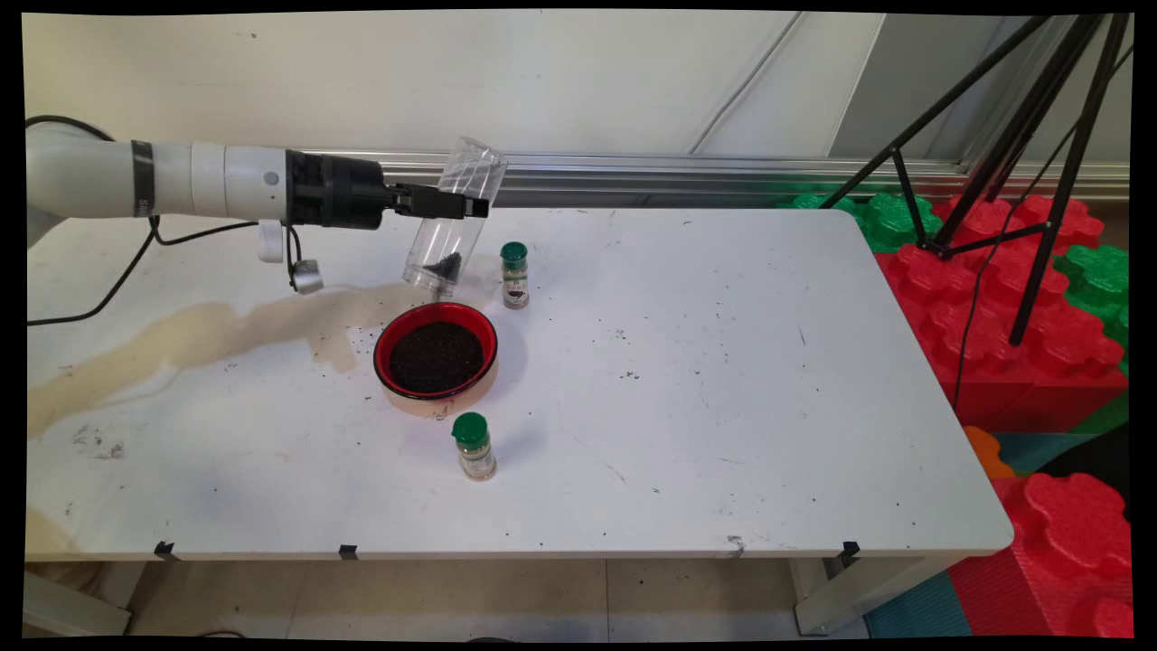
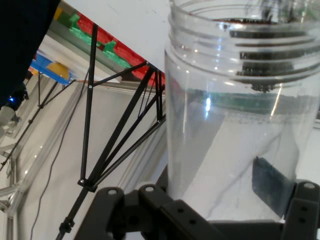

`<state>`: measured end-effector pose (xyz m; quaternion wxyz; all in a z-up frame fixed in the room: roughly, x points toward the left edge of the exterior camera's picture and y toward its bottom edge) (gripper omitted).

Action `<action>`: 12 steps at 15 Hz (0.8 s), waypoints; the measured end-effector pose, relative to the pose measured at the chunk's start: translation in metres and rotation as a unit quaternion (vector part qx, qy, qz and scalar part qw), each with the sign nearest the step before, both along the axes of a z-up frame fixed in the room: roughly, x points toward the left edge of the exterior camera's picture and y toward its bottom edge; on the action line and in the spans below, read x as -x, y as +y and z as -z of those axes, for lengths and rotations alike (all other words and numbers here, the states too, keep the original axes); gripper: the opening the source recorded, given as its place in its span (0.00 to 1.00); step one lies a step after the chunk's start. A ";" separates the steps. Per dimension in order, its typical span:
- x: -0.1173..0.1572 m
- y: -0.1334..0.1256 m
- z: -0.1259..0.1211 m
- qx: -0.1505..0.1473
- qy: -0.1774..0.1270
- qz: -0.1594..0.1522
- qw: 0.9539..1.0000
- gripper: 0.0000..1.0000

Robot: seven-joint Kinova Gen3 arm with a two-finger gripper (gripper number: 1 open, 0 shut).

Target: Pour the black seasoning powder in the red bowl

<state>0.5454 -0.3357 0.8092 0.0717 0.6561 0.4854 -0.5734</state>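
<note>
My gripper [image 1: 461,205] is shut on a clear plastic jar [image 1: 455,220], held above the table and tipped mouth-down toward the lower left. A small heap of dark grains sits at the jar's mouth, just above the far rim of a red bowl [image 1: 387,339] filled with the same dark grains. In the hand view the clear plastic jar [image 2: 235,125] fills the right half, its threaded mouth at the top, clamped between the fingers [image 2: 272,185]. A green-capped spice bottle [image 1: 514,275] stands just right of the jar's mouth. Another green-capped bottle [image 1: 474,446] stands in front of the bowl.
The arm's brownish shadow runs across the table's left part [image 1: 199,330], with scattered dark crumbs. A black tripod [image 1: 1012,136] stands beyond the table's far right corner over red and green foam blocks [image 1: 994,298]. Black cables hang from the arm [image 1: 136,253].
</note>
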 end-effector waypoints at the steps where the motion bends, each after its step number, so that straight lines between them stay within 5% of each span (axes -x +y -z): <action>1: 0.000 0.001 0.000 0.004 -0.002 0.003 1.000 0.00; 12: -0.003 0.009 0.004 0.033 -0.020 0.027 0.999 0.00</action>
